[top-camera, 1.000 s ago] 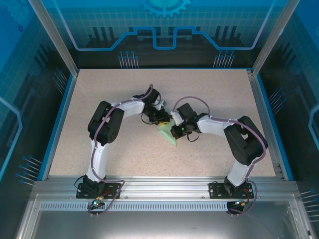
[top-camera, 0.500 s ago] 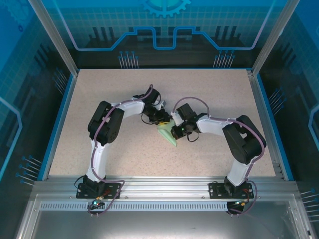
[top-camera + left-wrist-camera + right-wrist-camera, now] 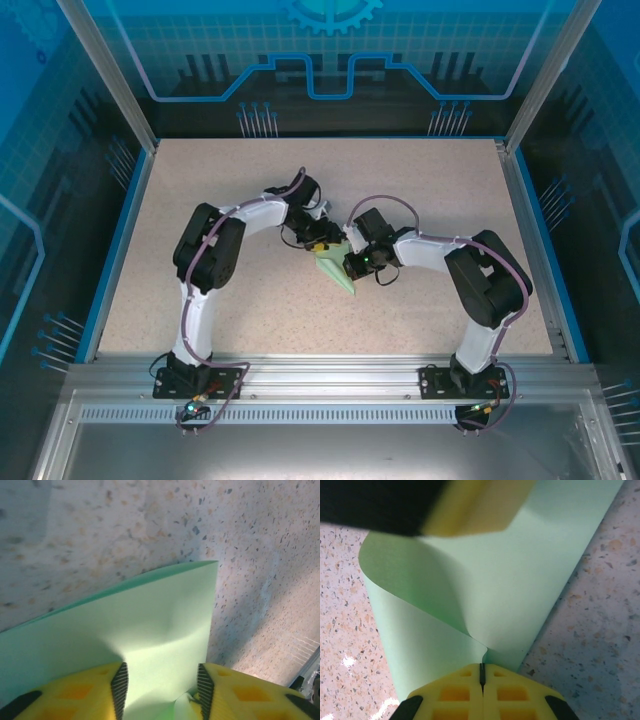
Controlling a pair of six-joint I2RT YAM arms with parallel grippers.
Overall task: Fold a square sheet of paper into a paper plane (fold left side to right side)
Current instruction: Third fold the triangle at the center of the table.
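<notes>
Seen close at the left gripper (image 3: 161, 687): yellow fingers (image 3: 75, 697) set moderately apart, with the sheet of paper (image 3: 150, 625) lying flat between and beyond them on the speckled table (image 3: 260, 555). Seen from above: both grippers meeting near the table's middle at the far end of the pale green paper, folded there into a narrow shape pointing toward the near edge, an outline cut off in the wrist views. Seen close at the right gripper (image 3: 481, 675): jaws pressed shut on a curled-up edge of the paper, a finger of the left gripper hanging over the sheet's far part.
</notes>
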